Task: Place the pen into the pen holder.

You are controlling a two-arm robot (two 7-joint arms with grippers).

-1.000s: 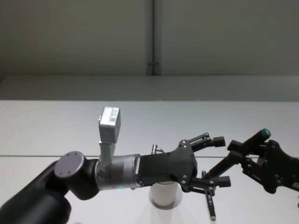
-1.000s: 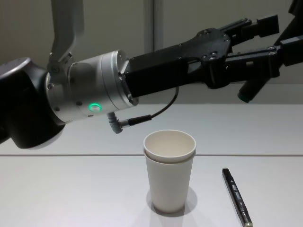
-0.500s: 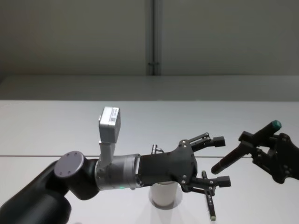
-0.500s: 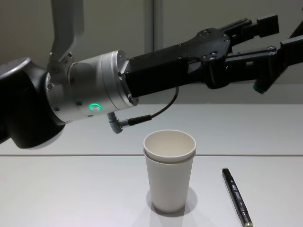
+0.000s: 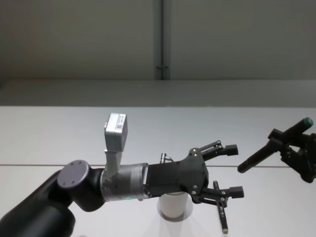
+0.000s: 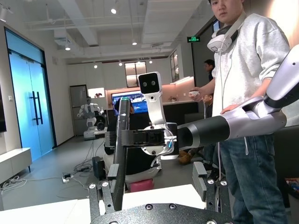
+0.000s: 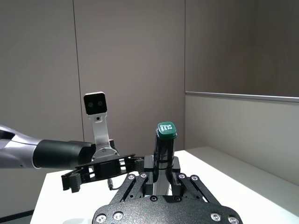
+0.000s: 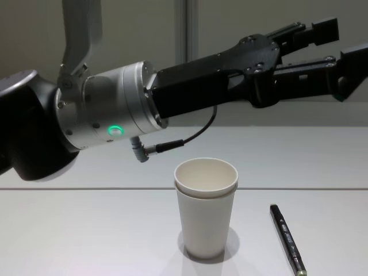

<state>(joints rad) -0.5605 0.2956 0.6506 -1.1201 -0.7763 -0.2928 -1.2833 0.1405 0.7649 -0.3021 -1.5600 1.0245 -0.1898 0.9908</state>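
One pen [image 8: 287,240] lies on the table [image 8: 86,241] at the pen holder's [image 8: 206,213] 3 o'clock; the right gripper [image 7: 162,165] clenches a green-capped pen [image 7: 165,140]; the left gripper [image 5: 234,170] gapes.

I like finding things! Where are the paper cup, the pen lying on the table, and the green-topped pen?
pen holder [image 8: 206,221]: chest view, on its side wall.
table pen [image 8: 287,238]: chest view, on its barrel's middle.
green-topped pen [image 7: 163,154]: right wrist view, on its dark barrel.
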